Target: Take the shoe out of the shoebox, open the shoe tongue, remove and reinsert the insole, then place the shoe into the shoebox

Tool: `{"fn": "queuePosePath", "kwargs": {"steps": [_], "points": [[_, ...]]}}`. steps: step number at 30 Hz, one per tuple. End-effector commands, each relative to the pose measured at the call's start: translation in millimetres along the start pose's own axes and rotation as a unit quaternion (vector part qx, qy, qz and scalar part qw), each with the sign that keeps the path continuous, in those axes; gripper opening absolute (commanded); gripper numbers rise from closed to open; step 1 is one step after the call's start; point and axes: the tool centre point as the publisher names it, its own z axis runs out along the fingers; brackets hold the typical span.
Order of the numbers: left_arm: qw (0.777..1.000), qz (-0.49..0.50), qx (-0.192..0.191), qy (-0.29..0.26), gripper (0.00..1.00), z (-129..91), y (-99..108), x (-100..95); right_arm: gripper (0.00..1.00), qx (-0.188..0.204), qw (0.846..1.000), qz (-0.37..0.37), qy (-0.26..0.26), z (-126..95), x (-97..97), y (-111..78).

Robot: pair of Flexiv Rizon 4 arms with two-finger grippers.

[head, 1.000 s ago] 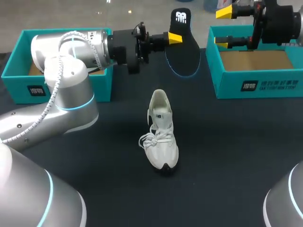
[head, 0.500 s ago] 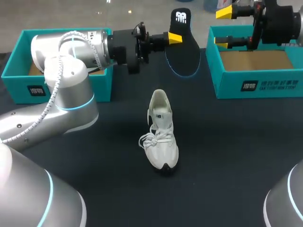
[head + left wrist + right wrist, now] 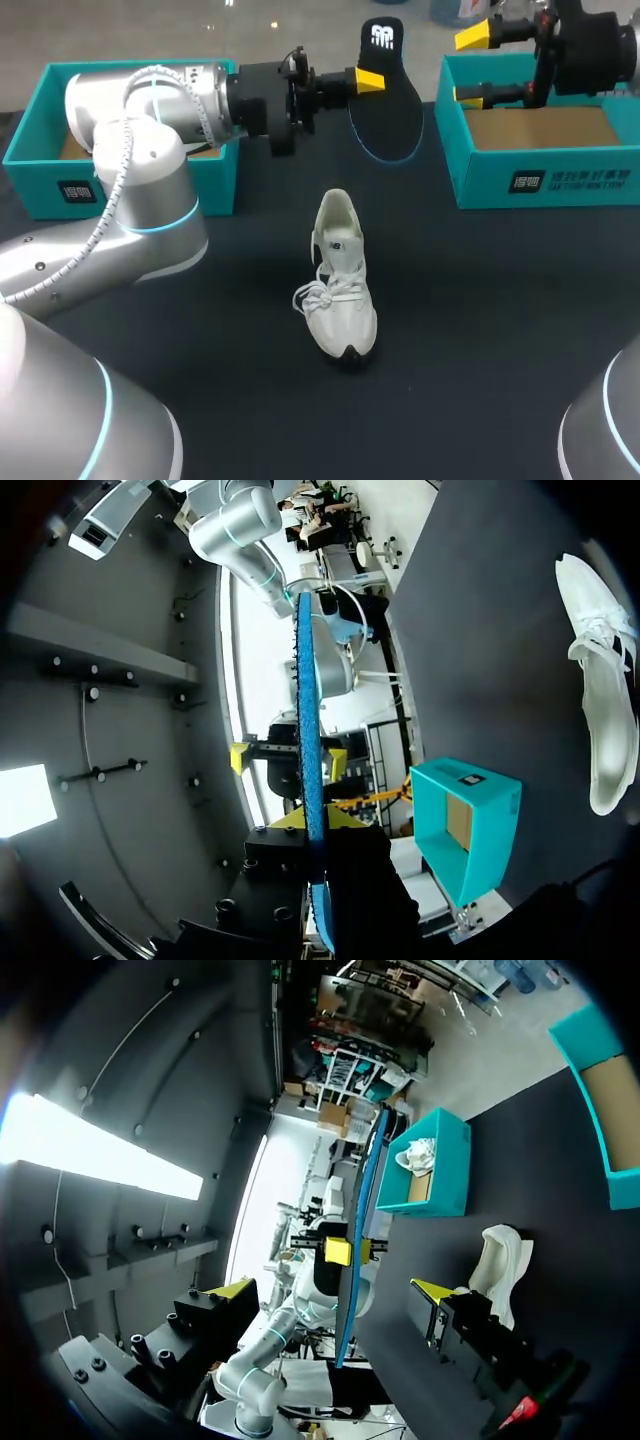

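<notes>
Insole [image 3: 392, 105], one, clamped in your left gripper [image 3: 370, 78]; right gripper [image 3: 470, 66] gapes by one of two shoeboxes [image 3: 540, 182]; one shoe [image 3: 340, 285] well clear of both jaws, open table [image 3: 480, 330] around.

The setting was shown to be a robotics laboratory, arranged as a test bench. A dark matte table [image 3: 480, 330] was used as the work surface. It was flanked by two silver machine arms with glowing cyan joint rings, the left arm [image 3: 140, 130] and the right arm [image 3: 600, 50]. A white corrugated cable [image 3: 108, 200] was run along the outside of the left arm. Props were laid out as for a trial. A white shoe [image 3: 340, 290] was stood alone at the middle. The left shoebox [image 3: 60, 190] and the right shoebox [image 3: 545, 180], both teal, were set apart at the far edge. A dark insole [image 3: 390, 110] was held in the air between them.
</notes>
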Motion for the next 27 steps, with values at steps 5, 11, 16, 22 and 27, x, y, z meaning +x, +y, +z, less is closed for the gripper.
{"fn": "queuePosePath", "kwargs": {"steps": [5, 11, 16, 22, 27], "points": [[1.000, 0.001, -0.001, 0.000, 0.00, 0, -1, 0.2, 1.00, 0.034, 0.998, 0.035, -0.040, -21, -24.4, -1.8], [1.000, 0.001, -0.001, 0.000, 0.00, 0, -1, 0.2, 1.00, 0.022, 0.997, 0.063, -0.042, -38, -54.3, -0.8], [1.000, 0.001, -0.001, 0.000, 0.00, 0, -1, 0.2, 1.00, 0.020, 0.997, 0.067, -0.037, -47, -60.8, 3.8], [1.000, 0.001, -0.001, 0.000, 0.00, 0, -1, 0.2, 1.00, 0.000, 0.998, 0.067, -0.006, -51, -49.8, 13.6], [1.000, 0.001, -0.001, 0.000, 0.00, 0, -1, 0.2, 1.00, -0.002, 0.998, 0.062, -0.031, -51, -49.1, 15.6]]}}
